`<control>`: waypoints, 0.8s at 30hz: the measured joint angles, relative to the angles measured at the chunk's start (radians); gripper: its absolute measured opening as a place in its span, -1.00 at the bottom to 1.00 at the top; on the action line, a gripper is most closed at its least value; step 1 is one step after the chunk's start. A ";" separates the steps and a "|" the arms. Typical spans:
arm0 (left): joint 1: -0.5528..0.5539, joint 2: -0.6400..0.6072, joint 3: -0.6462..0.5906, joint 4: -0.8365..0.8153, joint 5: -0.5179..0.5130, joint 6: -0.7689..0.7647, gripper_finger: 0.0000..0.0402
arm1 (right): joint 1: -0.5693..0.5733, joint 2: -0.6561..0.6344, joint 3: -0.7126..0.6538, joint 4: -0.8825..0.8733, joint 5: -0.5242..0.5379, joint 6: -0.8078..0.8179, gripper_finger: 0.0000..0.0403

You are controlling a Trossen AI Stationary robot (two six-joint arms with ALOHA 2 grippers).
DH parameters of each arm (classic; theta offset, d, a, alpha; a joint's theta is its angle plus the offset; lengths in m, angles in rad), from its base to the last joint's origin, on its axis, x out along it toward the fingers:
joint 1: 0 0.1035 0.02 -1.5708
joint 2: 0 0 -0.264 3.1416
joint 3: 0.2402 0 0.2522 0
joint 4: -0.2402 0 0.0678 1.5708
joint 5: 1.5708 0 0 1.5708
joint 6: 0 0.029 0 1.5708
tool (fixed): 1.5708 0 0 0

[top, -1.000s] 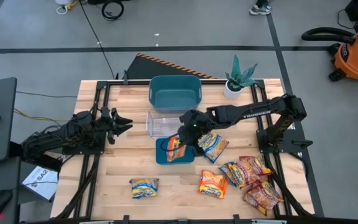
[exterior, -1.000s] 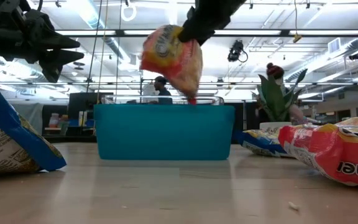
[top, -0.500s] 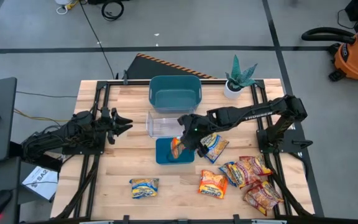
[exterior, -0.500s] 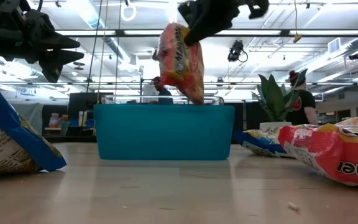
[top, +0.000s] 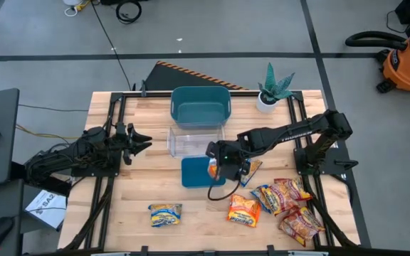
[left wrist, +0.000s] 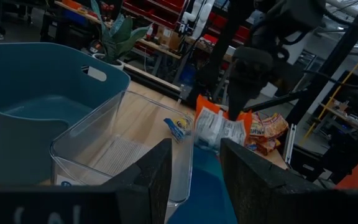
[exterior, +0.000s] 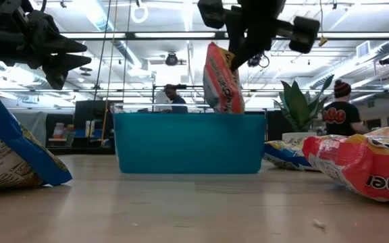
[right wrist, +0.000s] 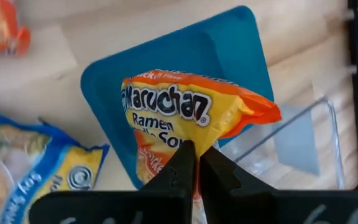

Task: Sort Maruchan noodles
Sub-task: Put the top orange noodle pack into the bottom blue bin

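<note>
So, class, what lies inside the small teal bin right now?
Its visible floor looks bare in the small teal plastic bin. The right pincer holds the orange crinkly ramen packet above it, hiding part of the floor.

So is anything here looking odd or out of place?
Only slightly: the right gripper pinches an orange noodle packet by one edge, so it dangles crooked above the small teal bin. Nothing looks spilled or damaged.

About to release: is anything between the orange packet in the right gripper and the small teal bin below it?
Nothing visible. The right gripper holds the orange packet above the small teal bin, which looks empty beneath it.
</note>
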State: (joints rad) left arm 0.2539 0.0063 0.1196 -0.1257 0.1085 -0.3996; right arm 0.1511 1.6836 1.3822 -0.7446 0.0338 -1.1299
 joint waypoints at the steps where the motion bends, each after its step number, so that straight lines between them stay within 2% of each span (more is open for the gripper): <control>1: 0.000 0.000 0.000 0.000 0.000 0.000 -0.29 | 0.002 0.000 -0.003 0.002 0.000 -0.039 -0.91; 9: 0.000 0.000 0.000 0.000 0.000 0.000 -0.29 | 0.007 0.000 -0.073 0.033 0.000 -0.185 -0.90; 15: 0.000 0.000 0.000 0.000 0.000 0.000 -0.29 | 0.010 0.000 -0.131 0.116 0.000 -0.177 -0.88; 18: 0.000 0.000 0.000 0.000 0.000 0.000 -0.29 | 0.017 0.000 -0.141 0.137 0.015 -0.165 -0.79; 24: 0.000 0.000 0.000 0.000 0.000 0.000 -0.29 | 0.019 0.000 -0.141 0.199 0.023 -0.069 -0.49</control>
State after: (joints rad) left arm 0.2539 0.0063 0.1196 -0.1257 0.1085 -0.3997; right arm 0.1700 1.6836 1.2407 -0.5457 0.0572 -1.1988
